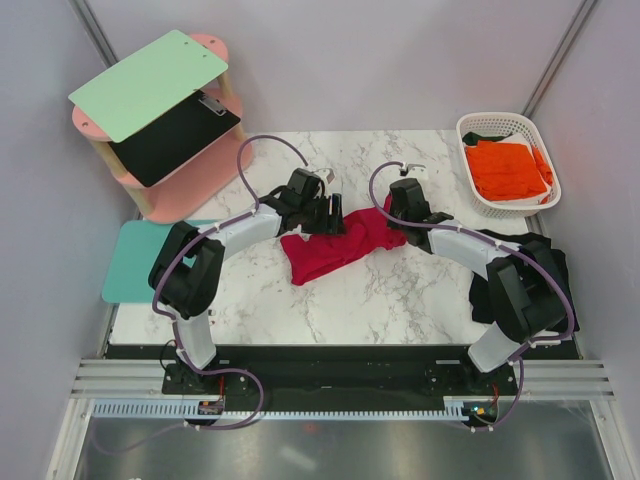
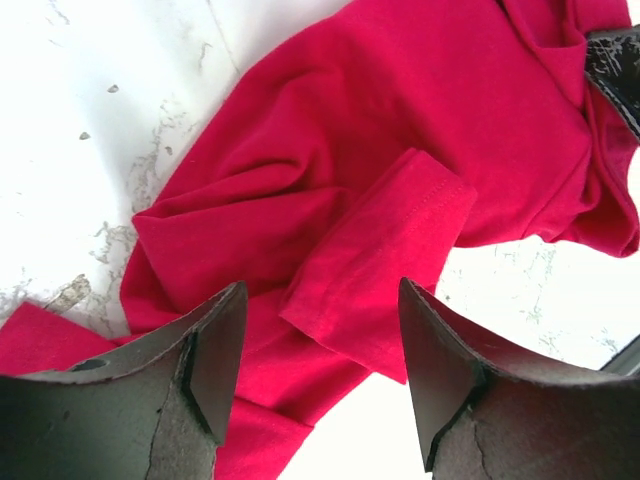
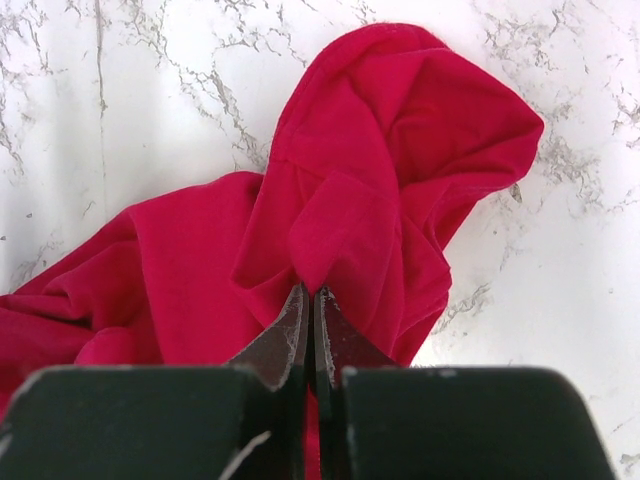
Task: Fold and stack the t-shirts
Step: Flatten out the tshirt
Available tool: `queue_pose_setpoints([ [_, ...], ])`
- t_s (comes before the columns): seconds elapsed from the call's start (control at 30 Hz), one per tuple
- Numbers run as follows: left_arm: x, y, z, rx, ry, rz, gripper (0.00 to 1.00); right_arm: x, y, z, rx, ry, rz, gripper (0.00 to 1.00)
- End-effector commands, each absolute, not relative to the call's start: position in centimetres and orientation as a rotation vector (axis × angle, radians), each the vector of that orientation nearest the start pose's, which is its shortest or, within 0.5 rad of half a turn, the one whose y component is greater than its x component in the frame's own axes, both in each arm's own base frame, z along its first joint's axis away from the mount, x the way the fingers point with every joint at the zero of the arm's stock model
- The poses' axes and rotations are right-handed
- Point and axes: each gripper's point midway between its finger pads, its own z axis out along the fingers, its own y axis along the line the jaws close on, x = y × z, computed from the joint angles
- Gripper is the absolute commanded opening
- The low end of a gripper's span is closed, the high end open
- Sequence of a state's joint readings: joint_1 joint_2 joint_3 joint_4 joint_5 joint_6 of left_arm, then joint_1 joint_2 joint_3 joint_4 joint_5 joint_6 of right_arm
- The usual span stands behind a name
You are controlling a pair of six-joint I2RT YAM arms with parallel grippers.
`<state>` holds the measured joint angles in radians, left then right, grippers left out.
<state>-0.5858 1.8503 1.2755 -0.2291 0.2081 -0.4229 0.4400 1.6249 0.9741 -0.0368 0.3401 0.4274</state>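
At the middle of the marble table [image 1: 400, 300], the crimson t-shirt [image 1: 335, 250] lay in a crumpled heap between the two grippers, not yet spread flat and with no clean fold in it. The right gripper [image 3: 310, 300] had its jaws pressed together on a pinch of the crimson cloth, which rose in a small peak from the bunched end on that side. The left gripper [image 2: 320, 330] hung just above the shirt's other end, jaws standing well apart with nothing between them, and a short sleeve [image 2: 380, 270] lay loose on the cloth right below the gap. In the white basket [image 1: 480, 120] at the far right corner sat the orange t-shirt [image 1: 505, 170]; it looked roughly squared up, though whether it was properly folded could not be told from above. The black t-shirt [image 1: 510, 240] lay rumpled at the right edge of the table, partly hidden behind the right arm and plainly untouched as far as folding goes. No stack was visible anywhere. The teal mat [image 1: 130, 260] lay on the table at the left edge, and the mint-green board [image 1: 150, 85] rested on the pink shelf [image 1: 200, 175] at the far left. Judgement: the job was early. At best one shirt was dealt with, the crimson one was only being taken hold of for spreading, and the black one and all the stacking were left. The likely next need was a left-side grip on a sleeve or hem to pull the shirt out flat.
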Motion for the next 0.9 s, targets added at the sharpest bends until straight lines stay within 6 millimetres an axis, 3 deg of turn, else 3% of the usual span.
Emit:
queue_pose_setpoints([
  [0.0, 36.8, -32.1, 9.7, 0.306, 2.421, -0.797, 0.67, 41.9, 14.7, 10.6, 0.202, 2.168, 0.123, 0.05],
  [0.43, 36.2, -32.2, 7.7, 0.334, 2.492, -0.79, 0.55, 42.0, 14.4, 11.3, 0.219, 2.151, 0.131, 0.05],
  [0.53, 36.2, -32.2, 7.9, 0.337, 2.491, -0.791, 0.33, 42.1, 14.3, 11.7, 0.223, 2.146, 0.135, 0.05],
  [0.57, 36.2, -32.2, 7.9, 0.337, 2.493, -0.791, 0.18, 42.1, 14.3, 11.8, 0.222, 2.143, 0.136, 0.05],
  [0.63, 36.2, -32.1, 8.2, 0.34, 2.492, -0.788, 0.02, 42.1, 14.0, 12.1, 0.228, 2.136, 0.134, 0.05],
  [0.87, 36.8, -30.5, 11.3, 0.32, 2.425, -0.695, 0.02, 42.1, 13.6, 14.4, 0.228, 2.094, 0.157, 0.05],
])
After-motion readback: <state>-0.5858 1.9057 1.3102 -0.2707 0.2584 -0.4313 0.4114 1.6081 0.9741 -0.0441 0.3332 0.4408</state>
